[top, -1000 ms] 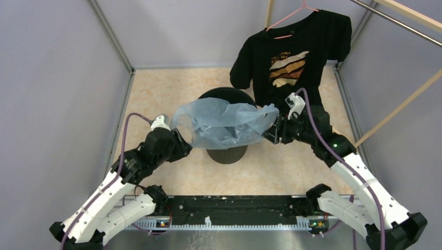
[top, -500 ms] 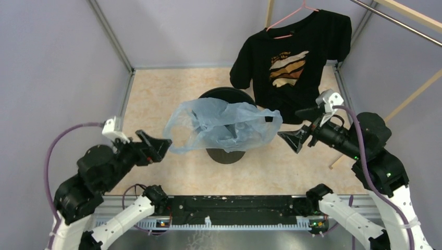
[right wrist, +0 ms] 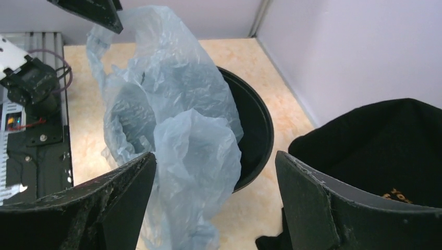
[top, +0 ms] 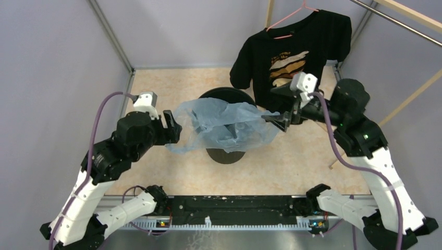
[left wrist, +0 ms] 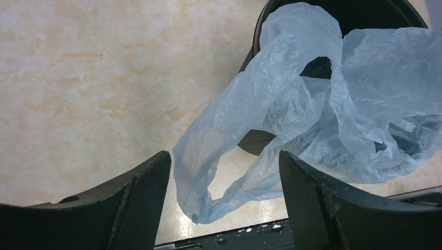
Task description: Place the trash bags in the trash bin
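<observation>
The pale-blue trash bag (top: 224, 125) lies crumpled over the mouth of the round black trash bin (top: 229, 92), and its left edge hangs down outside the bin. My left gripper (top: 172, 127) is open just left of the bag. In the left wrist view the bag's hanging loop (left wrist: 208, 198) dangles between the open fingers (left wrist: 130, 203), apart from them, with the bin (left wrist: 365, 10) beyond. My right gripper (top: 279, 119) is open at the bag's right edge. In the right wrist view the bag (right wrist: 172, 94) fills the gap ahead and covers part of the bin rim (right wrist: 260, 130).
A black printed T-shirt (top: 292, 57) hangs on a pink hanger at the back right, close behind my right gripper, and shows in the right wrist view (right wrist: 385, 146). Grey walls enclose the marbled floor. A black base rail (top: 234, 205) runs along the near edge.
Both grippers were half open at the bag's edges a second ago, then drew back. Now both have come back to the bag, open. The bag stays draped on the bin.
</observation>
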Controlling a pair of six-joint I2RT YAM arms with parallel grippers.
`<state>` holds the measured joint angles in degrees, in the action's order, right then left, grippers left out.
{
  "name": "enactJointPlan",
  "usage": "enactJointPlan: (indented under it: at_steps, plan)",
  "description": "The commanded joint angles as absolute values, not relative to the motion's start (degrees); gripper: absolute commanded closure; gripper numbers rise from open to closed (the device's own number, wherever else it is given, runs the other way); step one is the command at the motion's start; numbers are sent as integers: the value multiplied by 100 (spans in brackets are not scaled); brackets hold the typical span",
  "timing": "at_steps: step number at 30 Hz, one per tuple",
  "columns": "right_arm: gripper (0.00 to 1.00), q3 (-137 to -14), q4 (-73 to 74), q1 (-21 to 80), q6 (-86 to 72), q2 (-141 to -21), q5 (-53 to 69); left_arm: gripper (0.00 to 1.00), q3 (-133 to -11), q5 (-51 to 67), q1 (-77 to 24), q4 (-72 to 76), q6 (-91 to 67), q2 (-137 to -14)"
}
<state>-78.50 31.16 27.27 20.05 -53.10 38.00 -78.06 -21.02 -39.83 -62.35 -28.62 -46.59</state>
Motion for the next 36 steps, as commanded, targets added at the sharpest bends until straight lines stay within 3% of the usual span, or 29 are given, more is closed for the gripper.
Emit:
enactJointPlan:
  at_steps: [1,7,12,14,16,22,25,26,28,32,36]
  plan:
    - [16,-8184,2967,2887,2582,-5664,4423,24,-7801,-2378,-3981,-5954,-2729,-4845]
    - [14,-8234,3416,3247,3194,-5927,4578,42,-7679,-2669,-3984,-5828,-2698,-4919]
    - [15,-7984,3301,3358,3488,-5913,4257,48,-7690,-3073,-3980,-5800,-2561,-5040]
    - [21,-7942,3118,3359,3371,-5959,4106,53,-7645,-2982,-3975,-5691,-2537,-5066]
    - [36,-7917,2949,3375,3226,-5997,4029,56,-7610,-2954,-3966,-5622,-2531,-5098]
    - [66,-7142,2057,3373,3044,-5552,3814,71,-7582,-2913,-3910,-5490,-2527,-5178]
    - [72,-7069,2047,3369,2993,-5524,3907,73,-7589,-2883,-3864,-5487,-2507,-5255]
    - [78,-7075,2080,3379,2991,-5554,3881,75,-7578,-2883,-3848,-5473,-2505,-5272]
    - [100,-7103,2010,3375,2811,-5607,3507,80,-7568,-2883,-3813,-5432,-2488,-5325]
    - [100,-6884,1461,3367,2065,-5602,1903,85,-7547,-2792,-3659,-5268,-2421,-5440]
    - [100,-6391,856,3364,1632,-5503,758,98,-7514,-1890,-2890,-4908,-2116,-5616]
